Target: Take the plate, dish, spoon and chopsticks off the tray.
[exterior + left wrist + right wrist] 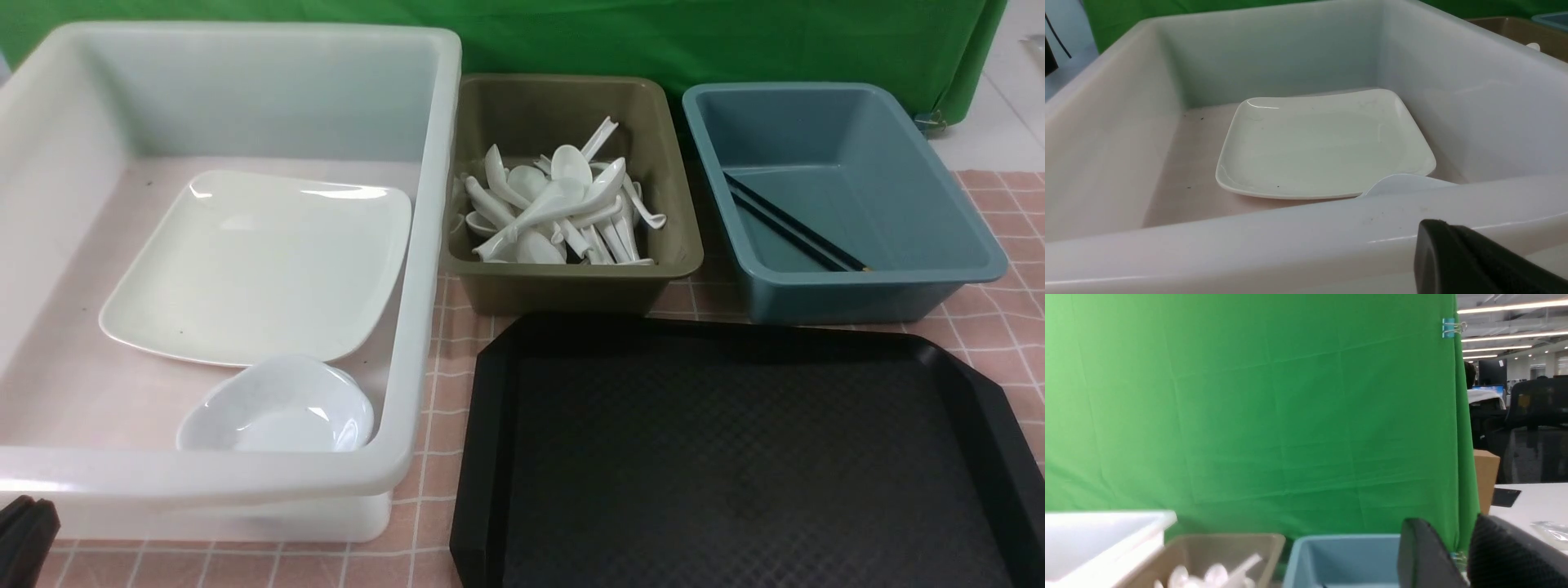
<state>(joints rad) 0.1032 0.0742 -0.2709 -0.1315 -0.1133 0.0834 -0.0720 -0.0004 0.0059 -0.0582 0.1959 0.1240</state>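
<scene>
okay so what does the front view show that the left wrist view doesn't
Only the front view shows the black tray, bare of tableware, the chopsticks lying in the blue bin, and the spoons piled in the olive bin. Only the left wrist view shows the left gripper close up, outside the white bin. Both show the plate and small dish in that bin.

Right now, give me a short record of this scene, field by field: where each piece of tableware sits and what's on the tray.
tray: nothing on it
plate: flat in white bin
small dish: same bin, near the plate's front edge
spoons: piled in olive bin
chopsticks: slanted in blue bin
left gripper: outside white bin, closed
right gripper: open
</scene>
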